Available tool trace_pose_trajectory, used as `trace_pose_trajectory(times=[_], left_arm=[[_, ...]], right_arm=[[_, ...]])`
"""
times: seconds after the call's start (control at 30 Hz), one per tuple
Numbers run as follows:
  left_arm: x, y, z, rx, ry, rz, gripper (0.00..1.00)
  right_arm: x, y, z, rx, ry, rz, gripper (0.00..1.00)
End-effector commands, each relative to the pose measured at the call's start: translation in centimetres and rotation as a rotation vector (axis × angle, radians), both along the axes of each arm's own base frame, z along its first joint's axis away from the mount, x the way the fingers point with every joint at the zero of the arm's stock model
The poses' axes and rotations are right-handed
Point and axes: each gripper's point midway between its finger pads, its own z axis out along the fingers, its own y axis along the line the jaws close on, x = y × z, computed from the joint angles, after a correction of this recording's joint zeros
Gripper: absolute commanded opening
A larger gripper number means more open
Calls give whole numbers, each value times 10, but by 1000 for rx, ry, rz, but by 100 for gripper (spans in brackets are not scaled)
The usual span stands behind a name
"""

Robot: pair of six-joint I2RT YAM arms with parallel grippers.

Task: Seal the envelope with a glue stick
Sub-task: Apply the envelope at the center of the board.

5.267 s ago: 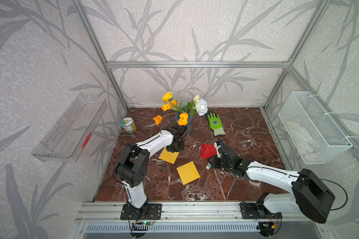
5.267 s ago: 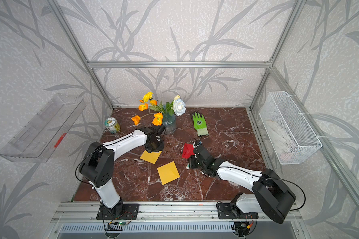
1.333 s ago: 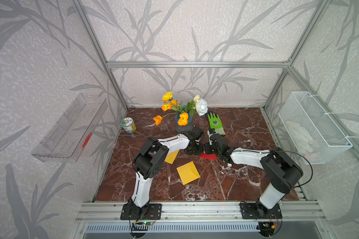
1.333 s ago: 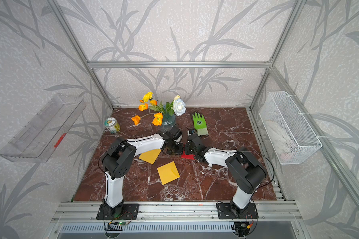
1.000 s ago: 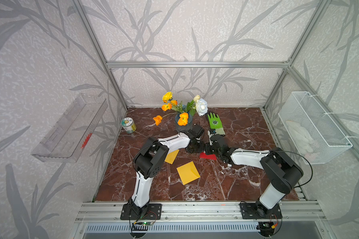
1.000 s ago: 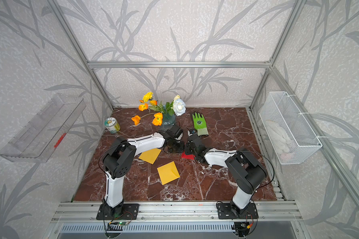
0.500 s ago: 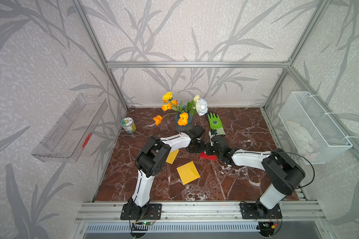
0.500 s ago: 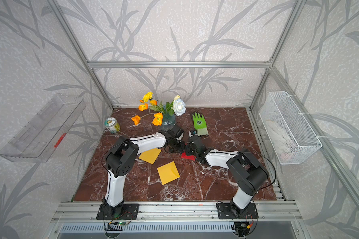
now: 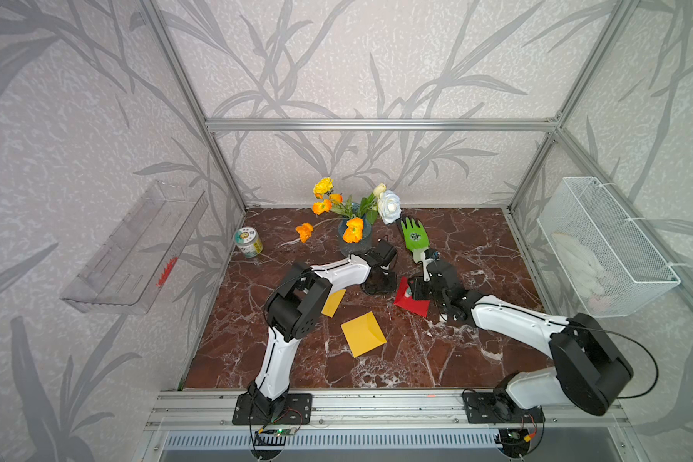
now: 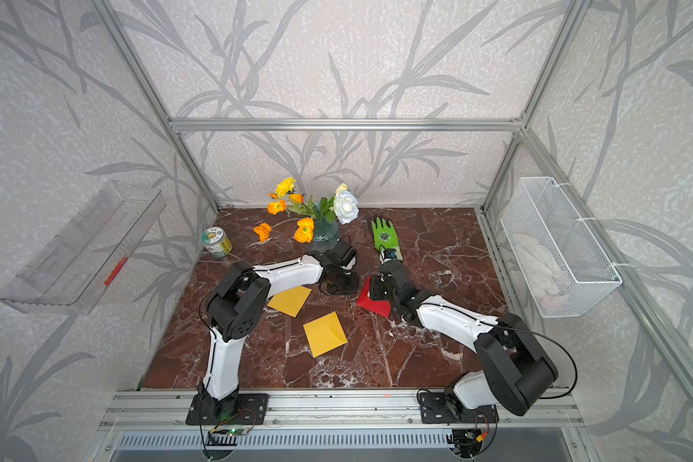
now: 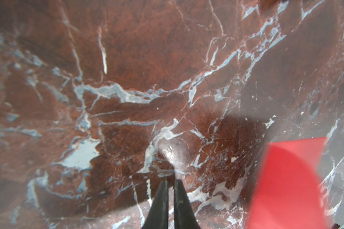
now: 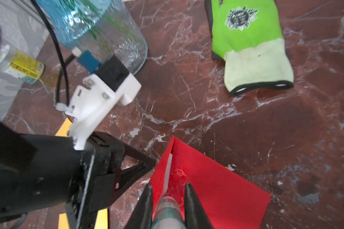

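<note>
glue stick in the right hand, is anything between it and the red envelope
Nothing visible does. The glue stick, clamped in the right hand, points straight at the red envelope with its tip over the paper. The left hand is shut beside the envelope's edge, clear of that path.

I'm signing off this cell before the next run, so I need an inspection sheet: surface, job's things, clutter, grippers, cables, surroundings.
Surface: veined red-brown marble tabletop; no spills seen.
Job's things: red envelope lying on the marble, one flap raised; glue stick pointing at it.
Clutter: flower vase; green glove; small tin; yellow paper square, a second one partly under the left arm.
Grippers: left gripper shut, empty, over bare marble; right gripper shut on the glue stick.
Cables: black cable at the left wrist camera; cable loop by the right arm's base.
Surroundings: clear shelf; wire basket holding something white.
</note>
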Motion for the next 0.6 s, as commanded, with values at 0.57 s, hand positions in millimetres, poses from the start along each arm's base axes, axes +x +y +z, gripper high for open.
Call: trace_pose_trajectory(times=[0.57], left_arm=[[-38, -5, 61, -113, 28, -69, 13]], right_arm=[[-17, -11, -62, 30, 180, -30, 0]])
